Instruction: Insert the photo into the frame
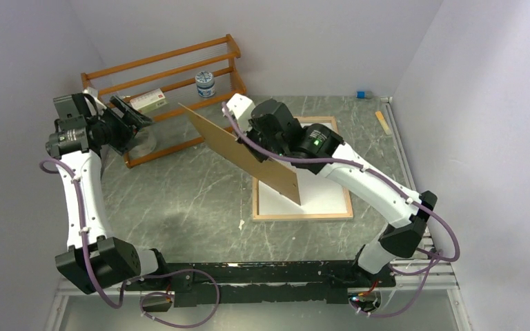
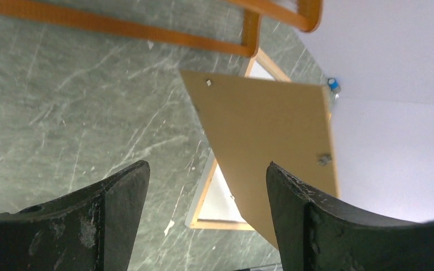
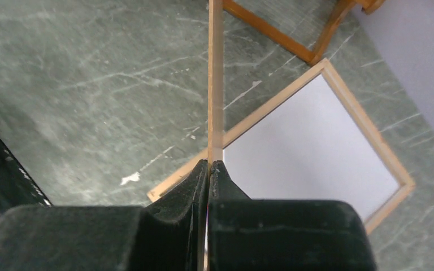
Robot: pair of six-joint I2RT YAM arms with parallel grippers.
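The right arm's fingers are clenching tight on the edge of a thin brown backing board, one sheet, and are holding it tilted in the air with its low corner hanging over the white middle of the frame. The left arm's fingers are standing wide apart and gripping nothing, hovering at about ten o'clock on the tabletop, well apart from the board. One frame is lying flat just right of the tabletop's centre, its pale wood rim surrounding a plain white surface. The photo is showing no dark picture anywhere; whether that white surface is its back is impossible to tell. Judging by this, the board is being brought to the frame, and doing that well probably means keeping the pinch firm, guiding the low corner so it is not scraping the rim, and laying the sheet down over the opening. At eleven o'clock one orange-brown slatted rack is carrying one small jar and one small box. Two arms are working in all.
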